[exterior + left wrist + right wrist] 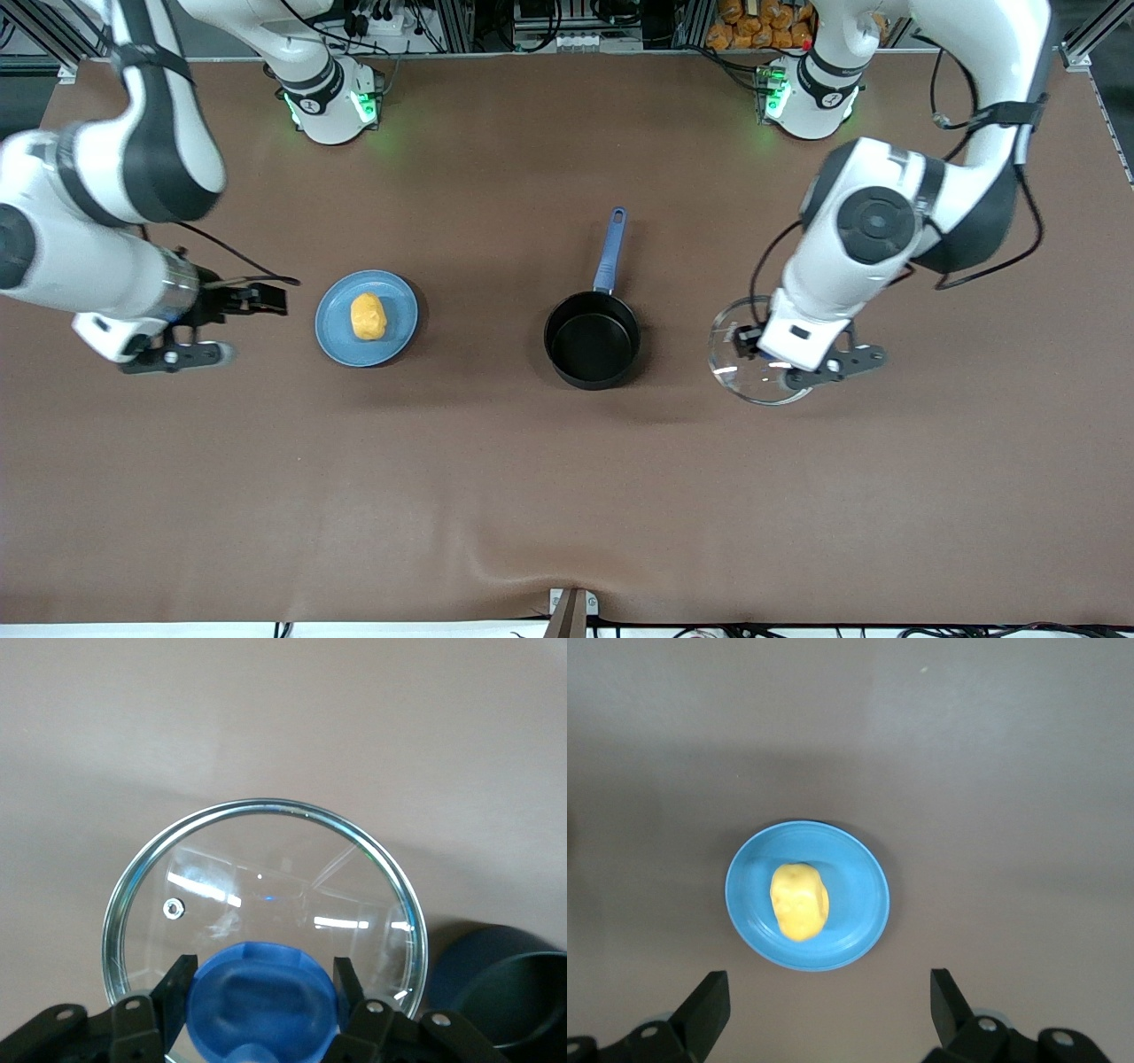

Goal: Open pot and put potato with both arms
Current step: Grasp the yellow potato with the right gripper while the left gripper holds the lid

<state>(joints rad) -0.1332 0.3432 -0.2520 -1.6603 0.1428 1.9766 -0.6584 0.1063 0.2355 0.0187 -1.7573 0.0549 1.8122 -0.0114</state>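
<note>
Your left gripper [262, 985] pinches the lid [749, 354] knob beside the open pot [592, 339]; right gripper [828, 1010] hangs wide open, empty, near the potato [368, 316].

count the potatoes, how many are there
1. The potato lies on the plate, toward the right arm's end of the table. The pot is open and shows none inside.

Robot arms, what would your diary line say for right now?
pot: open, empty | lid: in left gripper, beside pot | potato: on plate | right gripper: open, near plate
</note>
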